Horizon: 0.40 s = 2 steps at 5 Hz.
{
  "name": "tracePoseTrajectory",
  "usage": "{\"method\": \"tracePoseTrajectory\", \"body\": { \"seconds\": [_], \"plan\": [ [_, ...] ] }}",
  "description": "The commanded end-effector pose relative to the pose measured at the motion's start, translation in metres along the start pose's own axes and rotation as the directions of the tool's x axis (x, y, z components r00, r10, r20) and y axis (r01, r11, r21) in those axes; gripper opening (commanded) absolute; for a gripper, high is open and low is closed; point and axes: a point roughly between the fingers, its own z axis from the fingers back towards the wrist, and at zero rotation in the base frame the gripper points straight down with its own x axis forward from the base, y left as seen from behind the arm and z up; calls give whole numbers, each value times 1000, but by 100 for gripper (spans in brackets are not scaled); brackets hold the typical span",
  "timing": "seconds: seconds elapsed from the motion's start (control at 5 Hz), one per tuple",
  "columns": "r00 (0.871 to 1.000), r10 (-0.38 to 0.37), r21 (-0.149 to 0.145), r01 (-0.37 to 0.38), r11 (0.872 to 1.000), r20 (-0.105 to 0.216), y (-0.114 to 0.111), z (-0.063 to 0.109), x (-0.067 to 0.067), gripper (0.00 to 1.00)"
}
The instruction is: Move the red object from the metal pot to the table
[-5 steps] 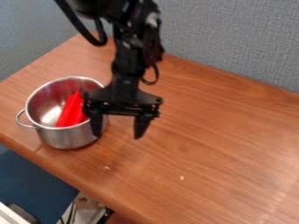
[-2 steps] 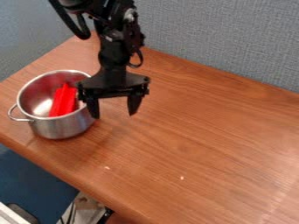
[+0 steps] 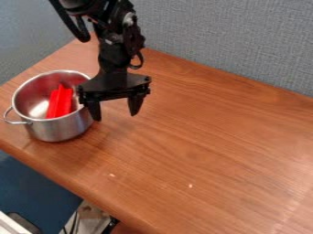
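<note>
The metal pot (image 3: 43, 123) stands on the left part of the table (image 3: 208, 146), shiny and round with a small side handle. Inside it the red object (image 3: 59, 100) leans against the pot's inner wall, tilted. My gripper (image 3: 113, 102) hangs just right of the pot at its rim, pointing down, open with its two dark fingers spread wide. One finger (image 3: 91, 105) stands close to the pot's right wall, the other finger (image 3: 134, 103) over bare wood. Nothing is between them.
A grey-blue wall (image 3: 244, 37) rises behind the table. The table's rounded front edge (image 3: 110, 203) runs diagonally at the lower left, with floor and a pale object (image 3: 86, 222) below it. Black cables (image 3: 71, 18) loop off the arm at the top left.
The arm has moved left and back along the table. The pot has shifted left and a little away with it, and the red object leans differently inside. The gripper stays open.
</note>
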Motion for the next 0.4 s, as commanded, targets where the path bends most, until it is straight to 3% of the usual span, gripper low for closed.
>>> {"method": "tracePoseTrajectory", "body": {
  "seconds": [0.0,0.2],
  "plan": [
    [995,-82,-52,86,995,64,14,12,28,100],
    [980,-176,-94,185,978,98,35,18,54,100]
  ]
}}
